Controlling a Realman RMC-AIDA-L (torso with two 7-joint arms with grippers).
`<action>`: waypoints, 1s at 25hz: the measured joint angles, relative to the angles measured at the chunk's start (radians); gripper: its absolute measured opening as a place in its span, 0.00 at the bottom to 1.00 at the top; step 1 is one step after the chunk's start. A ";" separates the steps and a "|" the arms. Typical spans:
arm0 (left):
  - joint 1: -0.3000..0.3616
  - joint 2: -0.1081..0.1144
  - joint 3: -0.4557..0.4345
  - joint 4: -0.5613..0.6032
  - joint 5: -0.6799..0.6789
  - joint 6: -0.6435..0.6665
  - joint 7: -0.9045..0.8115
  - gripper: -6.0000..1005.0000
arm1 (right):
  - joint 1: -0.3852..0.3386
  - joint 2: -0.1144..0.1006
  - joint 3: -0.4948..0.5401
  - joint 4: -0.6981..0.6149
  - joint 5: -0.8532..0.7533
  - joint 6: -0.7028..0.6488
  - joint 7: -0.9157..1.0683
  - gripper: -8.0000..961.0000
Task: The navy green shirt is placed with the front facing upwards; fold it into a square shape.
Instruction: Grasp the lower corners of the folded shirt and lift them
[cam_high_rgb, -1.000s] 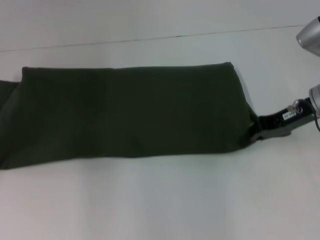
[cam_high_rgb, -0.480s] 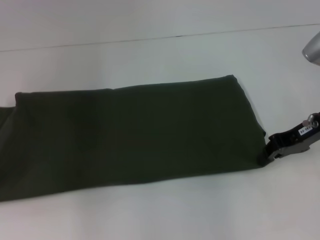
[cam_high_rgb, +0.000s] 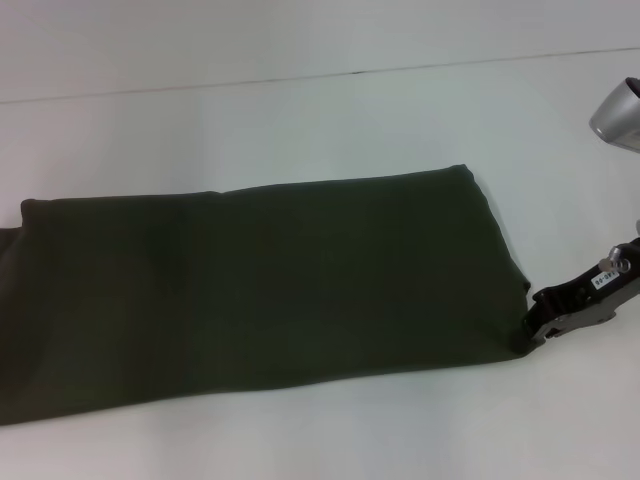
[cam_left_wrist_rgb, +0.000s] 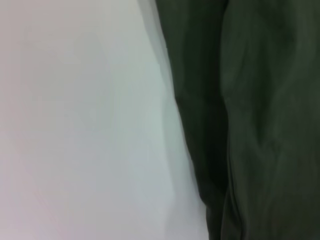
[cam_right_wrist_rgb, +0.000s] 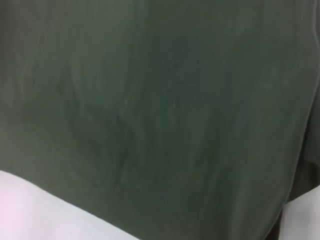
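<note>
I see the navy green shirt (cam_high_rgb: 260, 285) already folded into a long band across the white surface (cam_high_rgb: 300, 110), my right gripper (cam_high_rgb: 532, 325) grasping its near-right corner, left fingers unseen, so cross-folds into a square remain.

A plain white desk (cam_high_rgb: 300, 440) carries the scene, its surface smooth and unmarked across the near edge. A thin dark seam (cam_high_rgb: 330, 74) runs across the far part of the desk from left to right, rising slightly toward the right, with a small darker fleck near its middle. Beyond that seam the surface continues in the same pale tone. The left wrist view shows a broad stretch of the same bare white desk (cam_left_wrist_rgb: 80, 125), and the right wrist view catches two small patches of it (cam_right_wrist_rgb: 45, 210) at the corners.
</note>
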 joint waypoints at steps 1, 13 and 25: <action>0.000 -0.002 0.001 0.000 0.001 -0.004 0.000 0.01 | 0.001 0.000 0.003 0.000 0.002 0.000 -0.001 0.04; 0.019 -0.061 -0.002 -0.100 0.116 -0.034 -0.048 0.20 | 0.005 -0.010 0.042 0.002 0.006 0.008 0.013 0.09; 0.005 -0.056 -0.049 -0.190 0.086 -0.010 -0.041 0.50 | 0.004 -0.052 0.133 -0.072 0.141 -0.062 -0.056 0.48</action>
